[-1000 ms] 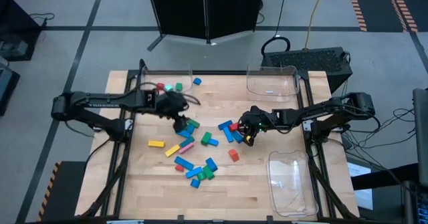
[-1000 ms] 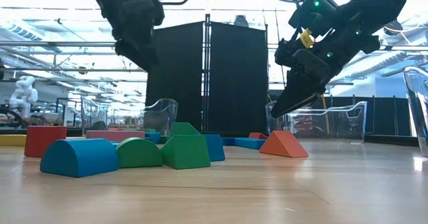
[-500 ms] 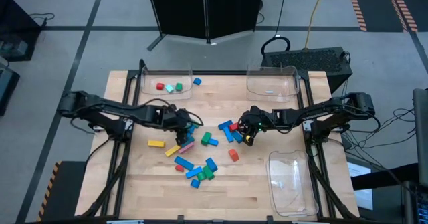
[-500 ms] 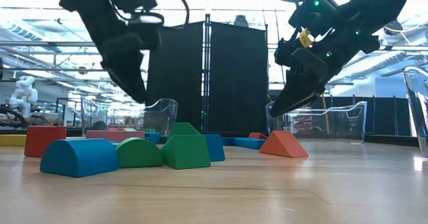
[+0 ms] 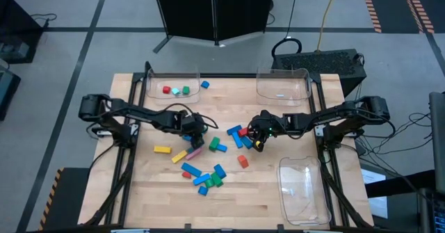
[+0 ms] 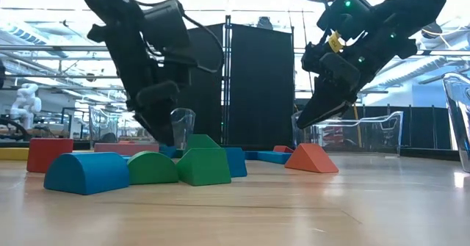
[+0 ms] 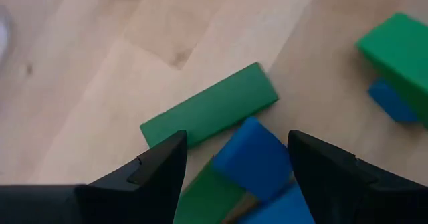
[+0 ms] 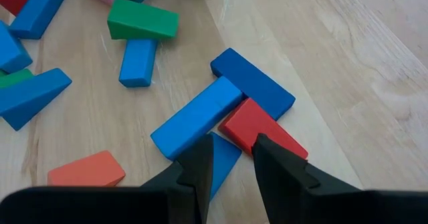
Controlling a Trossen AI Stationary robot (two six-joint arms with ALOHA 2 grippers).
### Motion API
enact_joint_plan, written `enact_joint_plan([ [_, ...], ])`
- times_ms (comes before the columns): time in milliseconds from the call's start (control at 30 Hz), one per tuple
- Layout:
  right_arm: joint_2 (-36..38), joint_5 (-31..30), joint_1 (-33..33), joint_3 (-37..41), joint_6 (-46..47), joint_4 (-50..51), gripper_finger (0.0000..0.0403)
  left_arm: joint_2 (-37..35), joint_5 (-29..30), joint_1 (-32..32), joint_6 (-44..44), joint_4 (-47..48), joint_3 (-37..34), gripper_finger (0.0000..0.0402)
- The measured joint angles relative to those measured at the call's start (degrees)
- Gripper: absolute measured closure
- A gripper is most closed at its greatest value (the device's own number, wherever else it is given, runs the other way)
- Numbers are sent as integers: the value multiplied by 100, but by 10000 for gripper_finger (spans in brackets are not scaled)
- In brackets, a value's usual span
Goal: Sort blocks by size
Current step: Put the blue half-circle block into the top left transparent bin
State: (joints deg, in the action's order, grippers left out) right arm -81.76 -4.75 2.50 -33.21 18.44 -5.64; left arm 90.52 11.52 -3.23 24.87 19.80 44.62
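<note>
Crowded middle, open edges.
I see blocks [image 5: 208, 148] packed between my left hand [image 5: 197, 126] and right hand [image 5: 258, 144]; bare surface [image 5: 306, 115] lies toward the clear trays [image 5: 304, 189] on the right, free to pass.

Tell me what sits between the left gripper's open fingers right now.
In the left wrist view, the left gripper frames a blue block lying against a green bar, with another green block beneath. Nothing is gripped yet.

One camera looks straight down on the whole worktop [image 5: 278, 191]; another sits level at its surface. Both wrist cameras look closely down at the blocks [image 5: 208, 177].
</note>
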Motion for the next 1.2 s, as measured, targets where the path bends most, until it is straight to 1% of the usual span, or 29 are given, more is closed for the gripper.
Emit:
enact_joint_plan([
  [167,0,0,0,0,0,2,303,164,79,-110,452,-25,14,141],
  [400,0,1,0,0,0,2,303,199,60,-130,435,-12,17,141],
  [533,-1,2,0,0,-1,2,303,199,-97,-137,426,40,21,146],
  [633,0,2,0,0,-2,2,303,198,-176,-130,439,137,24,164],
  [700,0,2,0,0,-2,4,303,222,-387,-126,461,368,36,183],
  [800,0,2,0,0,-2,2,303,216,-403,-125,484,527,32,215],
  [1000,0,2,0,0,-4,2,303,219,-398,-124,485,509,33,274],
  [1133,0,4,0,0,-4,2,303,219,-377,-124,475,495,33,302],
  [1200,0,2,0,0,-19,-1,303,190,-385,-126,326,527,36,311],
])
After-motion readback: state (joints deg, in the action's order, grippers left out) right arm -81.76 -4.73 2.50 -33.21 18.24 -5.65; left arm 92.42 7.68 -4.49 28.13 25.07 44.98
